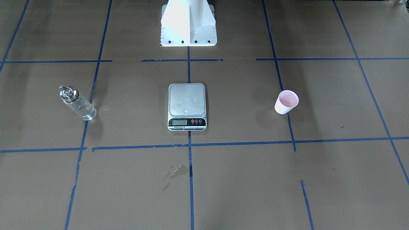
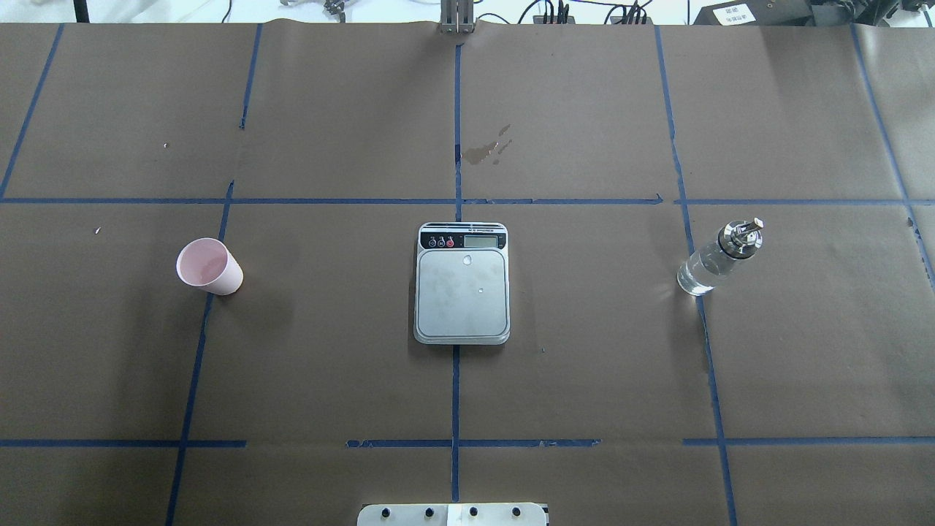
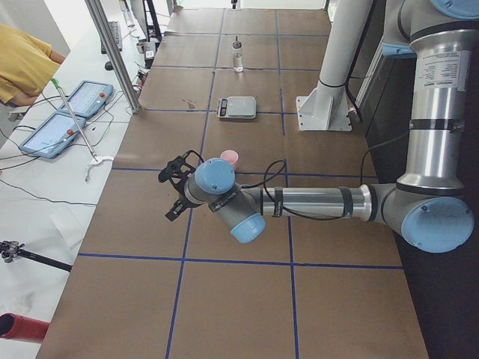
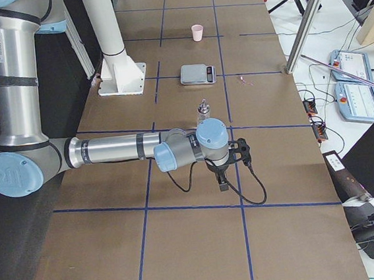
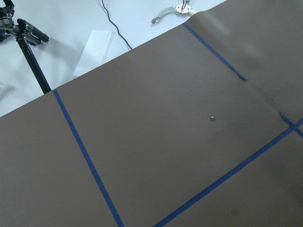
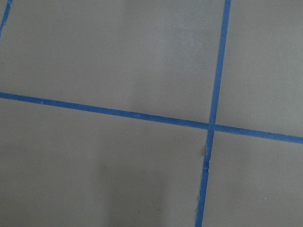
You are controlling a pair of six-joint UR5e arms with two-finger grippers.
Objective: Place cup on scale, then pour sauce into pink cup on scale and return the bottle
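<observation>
One cup (image 2: 210,267) is seen upright, mouth up, on the tabletop (image 2: 584,380), well apart from the scale (image 2: 462,292) on the robot's left side. Nothing is carried on the scale's platform. The cup lies between the left claw (image 3: 172,196) and the scale, so the left arm is judged the nearer for the first lift. One bottle (image 2: 719,257), upright with clear sauce (image 2: 700,276) inside, stands well apart on the scale's other side, toward the right claw (image 4: 231,165). Both claws look open; neither is seen holding anything. Counted: one cup, one scale, one bottle.
</observation>
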